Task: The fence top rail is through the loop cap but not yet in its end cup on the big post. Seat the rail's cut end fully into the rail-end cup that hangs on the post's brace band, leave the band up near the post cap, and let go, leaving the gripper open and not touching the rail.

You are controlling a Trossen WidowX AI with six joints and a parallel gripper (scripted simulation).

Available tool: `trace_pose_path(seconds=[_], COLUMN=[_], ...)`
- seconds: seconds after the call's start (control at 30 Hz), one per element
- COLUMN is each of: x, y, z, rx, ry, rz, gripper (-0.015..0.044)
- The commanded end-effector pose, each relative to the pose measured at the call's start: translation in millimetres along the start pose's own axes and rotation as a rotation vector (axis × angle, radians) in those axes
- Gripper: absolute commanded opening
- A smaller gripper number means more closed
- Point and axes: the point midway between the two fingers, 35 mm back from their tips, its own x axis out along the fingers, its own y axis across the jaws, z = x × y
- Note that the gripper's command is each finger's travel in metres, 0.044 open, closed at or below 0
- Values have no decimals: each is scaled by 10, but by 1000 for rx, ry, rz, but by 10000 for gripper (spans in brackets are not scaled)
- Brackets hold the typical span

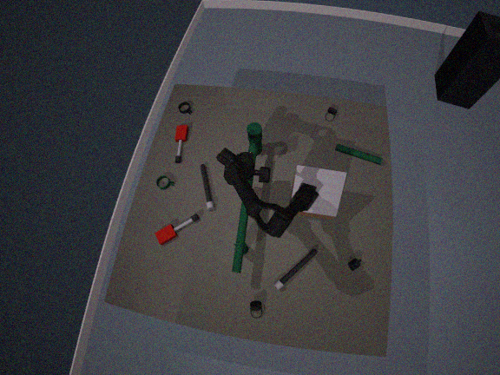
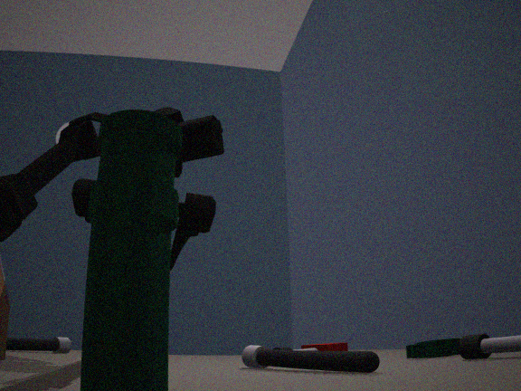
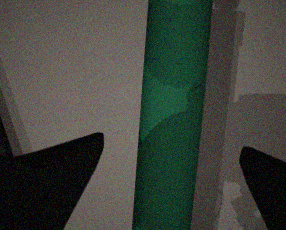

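Across the middle of the top view, the green rail (image 1: pixel 241 230) runs from the lower centre up toward the big post (image 1: pixel 254 131), whose round cap sits just above centre; its upper stretch passes under the dark arm, so whether the cut end sits fully in the cup cannot be told from there. From the side, the post (image 2: pixel 128 253) fills the left of the frame with dark fittings near its top, but the dim light makes it hard to separate band, cup and end effector. The rail looks like a long, stiff, smooth tube, probably light for its length; gripped far from the middle it would likely lever and slip round in the fingers, so a hold square across the round section, close to the end being guided, seems best. In the wrist view the rail (image 3: pixel 172 120) stands upright through the centre, and the end effector (image 3: pixel 172 165) is spread wide: one dark finger (image 3: pixel 55 175) at lower left, the other at lower right, each with pale surface showing between it and the tube. It grasps nothing and appears clear of the rail.
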Motion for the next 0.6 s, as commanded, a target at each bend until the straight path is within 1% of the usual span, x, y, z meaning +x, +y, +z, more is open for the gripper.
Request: trace_pose_path(seconds=[0.0, 0.1, 0.2, 0.4, 0.57], x=[-178, -283, -270, -677, -693], y=[15, 1, 6, -31, -34], z=[-95, -164, -139, -158, -160], rx=[-6, -6, -7, -7, -7], ry=[-6, -6, -7, -7, -6], rz=[11, 10, 11, 10, 10], gripper=[440, 440, 440, 440, 440])
